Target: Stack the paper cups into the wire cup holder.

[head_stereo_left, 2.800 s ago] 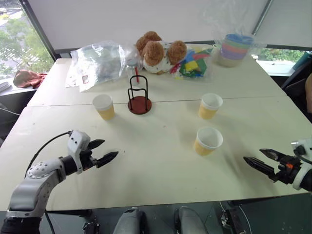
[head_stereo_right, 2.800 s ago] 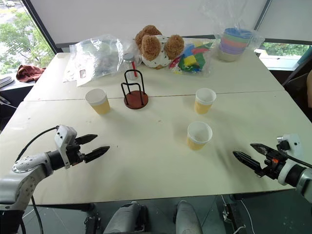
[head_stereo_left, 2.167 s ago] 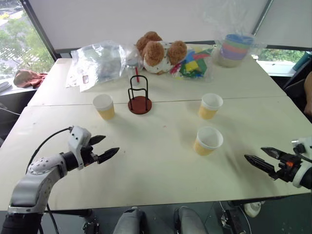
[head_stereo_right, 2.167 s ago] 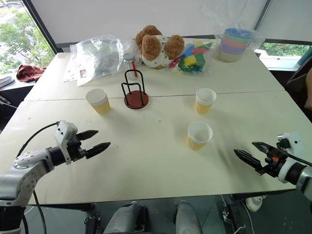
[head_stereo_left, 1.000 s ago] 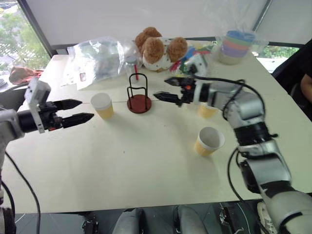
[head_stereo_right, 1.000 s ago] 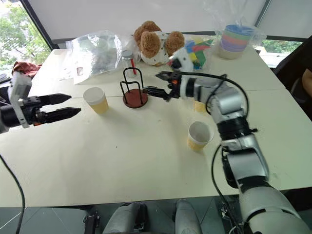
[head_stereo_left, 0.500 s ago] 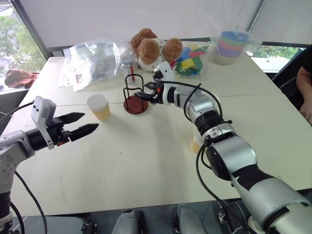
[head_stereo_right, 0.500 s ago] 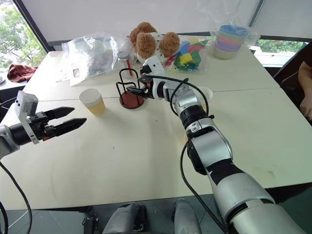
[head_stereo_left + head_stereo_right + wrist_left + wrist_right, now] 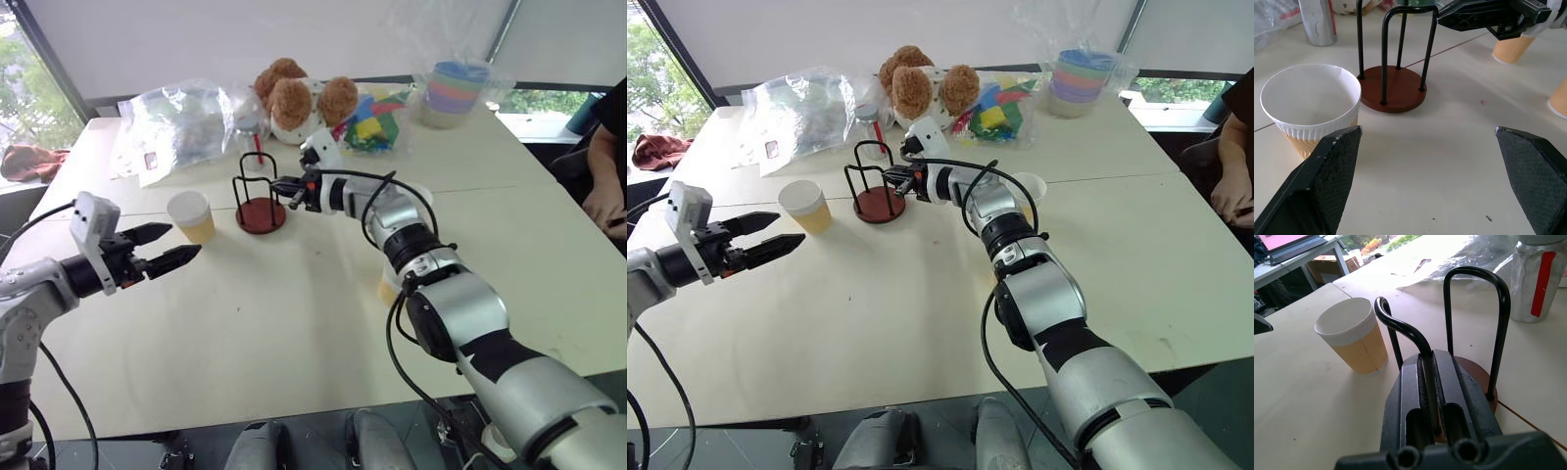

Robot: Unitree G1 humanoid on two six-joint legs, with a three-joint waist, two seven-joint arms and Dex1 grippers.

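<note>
Wire cup holder [image 9: 259, 195] stands upright on my desk [image 9: 294, 323], in front of the teddy bears [image 9: 294, 98] and the plastic bags. My right gripper [image 9: 1427, 382] has its fingers clamped on one of the black wire loops. One paper cup [image 9: 191, 215] sits just to the holder's left, and I see two more paper cups [image 9: 1513, 46] behind my right arm. My left gripper [image 9: 167, 247] hovers wide open and empty, pointing at the near cup
</note>
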